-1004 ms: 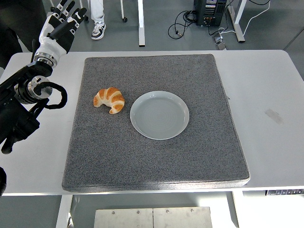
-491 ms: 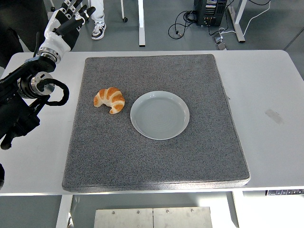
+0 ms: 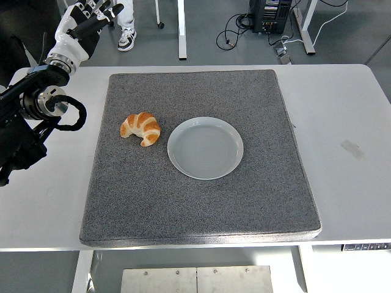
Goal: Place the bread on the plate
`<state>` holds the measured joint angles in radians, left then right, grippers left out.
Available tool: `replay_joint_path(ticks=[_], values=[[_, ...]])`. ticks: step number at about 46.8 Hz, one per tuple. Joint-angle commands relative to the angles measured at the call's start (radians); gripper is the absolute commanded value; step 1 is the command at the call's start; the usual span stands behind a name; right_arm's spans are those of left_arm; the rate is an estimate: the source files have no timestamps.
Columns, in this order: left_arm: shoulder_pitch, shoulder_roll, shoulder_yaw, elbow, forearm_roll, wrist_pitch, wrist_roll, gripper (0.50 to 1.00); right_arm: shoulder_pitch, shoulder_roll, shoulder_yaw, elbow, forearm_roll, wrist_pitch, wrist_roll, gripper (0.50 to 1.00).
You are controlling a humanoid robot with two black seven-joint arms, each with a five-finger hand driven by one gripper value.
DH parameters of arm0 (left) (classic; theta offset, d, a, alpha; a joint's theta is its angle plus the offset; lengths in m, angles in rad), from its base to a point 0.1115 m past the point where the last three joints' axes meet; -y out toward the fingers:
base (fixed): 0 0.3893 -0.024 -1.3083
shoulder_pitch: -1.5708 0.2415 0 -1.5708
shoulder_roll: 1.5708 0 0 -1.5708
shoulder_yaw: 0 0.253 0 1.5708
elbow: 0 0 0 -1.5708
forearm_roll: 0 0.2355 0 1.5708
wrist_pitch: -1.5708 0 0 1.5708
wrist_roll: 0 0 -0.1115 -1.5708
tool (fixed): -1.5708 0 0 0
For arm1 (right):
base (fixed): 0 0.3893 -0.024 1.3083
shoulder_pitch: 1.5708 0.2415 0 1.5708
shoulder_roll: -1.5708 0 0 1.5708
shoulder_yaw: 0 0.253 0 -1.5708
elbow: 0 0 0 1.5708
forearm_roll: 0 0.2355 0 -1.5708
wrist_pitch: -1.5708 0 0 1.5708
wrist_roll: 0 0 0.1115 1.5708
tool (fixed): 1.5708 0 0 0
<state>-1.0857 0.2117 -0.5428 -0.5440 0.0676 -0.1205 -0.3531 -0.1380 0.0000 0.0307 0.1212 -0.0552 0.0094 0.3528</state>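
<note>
The bread is a golden croissant (image 3: 141, 128) lying on the grey mat (image 3: 201, 201), just left of the plate. The pale grey plate (image 3: 205, 148) sits empty near the mat's middle. My left hand (image 3: 85, 24) is raised at the far left corner of the table, well behind and to the left of the croissant, with its fingers spread and holding nothing. My right arm is out of view.
The mat covers most of the white table (image 3: 348, 152). A person's shoe (image 3: 126, 39) and desk legs stand on the floor beyond the far edge, with cables and a black box (image 3: 269, 15) further right.
My left hand has lifted and moved a little further back and up toward the picture's top edge. The croissant and plate have not moved.
</note>
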Motion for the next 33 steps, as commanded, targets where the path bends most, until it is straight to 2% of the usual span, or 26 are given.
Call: replay_joint_path(ticks=[1,5,8,13,19,24,33], values=[[-0.028,0.000,0.107,-0.001,0.030,0.021,0.000,0.984,0.000,0.000,0.000,0.000,0.000,0.000,0.000,1.000],[-0.049,0.006,0.222,-0.023,0.098,0.061,-0.012,0.980,0.000,0.000,0.000,0.000,0.000,0.000,0.000,1.000],[-0.051,0.020,0.253,-0.071,0.165,0.100,-0.012,0.978,0.000,0.000,0.000,0.000,0.000,0.000,0.000,1.000],[-0.056,0.087,0.264,-0.207,0.283,0.150,-0.011,0.978,0.000,0.000,0.000,0.000,0.000,0.000,0.000,1.000],[-0.076,0.167,0.282,-0.322,0.330,0.139,-0.006,0.981,0.000,0.000,0.000,0.000,0.000,0.000,0.000,1.000],[-0.112,0.244,0.397,-0.385,0.345,0.082,-0.014,0.984,0.000,0.000,0.000,0.000,0.000,0.000,0.000,1.000],[-0.217,0.331,0.517,-0.407,0.503,0.055,-0.015,0.983,0.000,0.000,0.000,0.000,0.000,0.001,0.000,1.000]])
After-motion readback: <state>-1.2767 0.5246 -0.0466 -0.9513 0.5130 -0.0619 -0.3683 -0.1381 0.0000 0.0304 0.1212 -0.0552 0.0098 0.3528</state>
